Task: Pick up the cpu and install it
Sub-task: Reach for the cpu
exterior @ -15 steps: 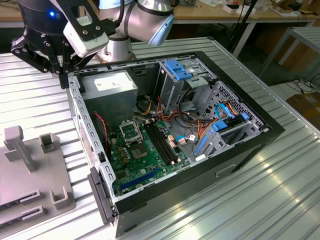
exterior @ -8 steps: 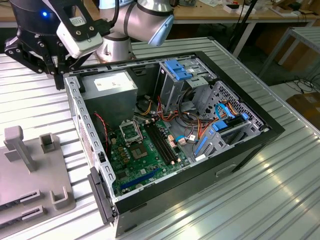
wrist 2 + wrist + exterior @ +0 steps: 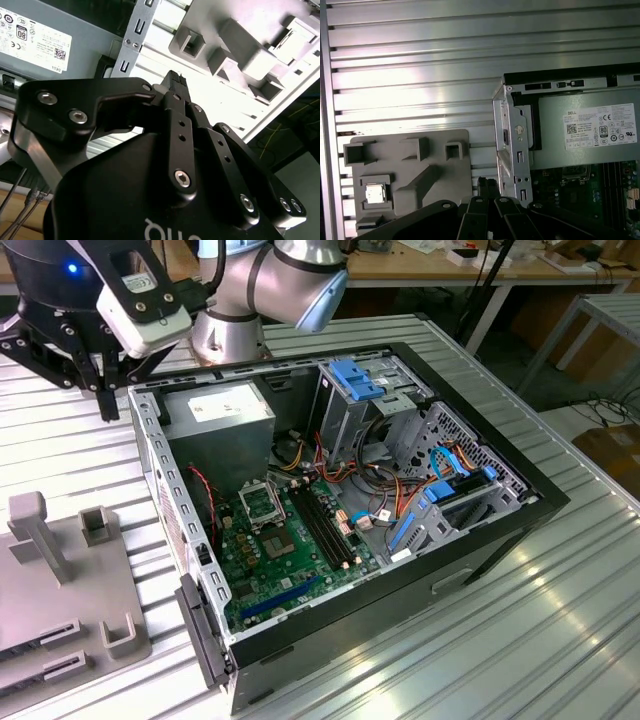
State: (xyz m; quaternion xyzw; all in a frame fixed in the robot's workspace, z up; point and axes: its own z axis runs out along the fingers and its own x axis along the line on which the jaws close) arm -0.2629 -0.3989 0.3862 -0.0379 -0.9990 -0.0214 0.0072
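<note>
Gripper (image 3: 105,405) hangs over the ribbed table (image 3: 560,640), just outside the computer case (image 3: 500,530) at the corner where the power supply (image 3: 225,415) sits. In the second wrist view I see its tips pressed together with nothing between them, so I take it as empty.

What matters to me is which way the cpu (image 3: 375,193) lies from those tips. In the first wrist view it rests flat, silver face up, in a square pocket of the grey fixture plate (image 3: 460,175). That pocket is on the side of the plate away from the case. The tips sit over the gap between the plate's near edge and the case's corner frame. So the chip is across the plate from the gripper, well apart from it, with the plate's raised blocks between.

In the exterior view the plate lies at about seven o'clock from the gripper. The socket (image 3: 262,502), a metal frame with a dark centre that looks unfilled to me, lies at about four o'clock, inside the case beside the memory slots (image 3: 325,530).

Being square, the chip has no long axis. Its edges run parallel to the plate's edges, and I judge that is the line to match
</note>
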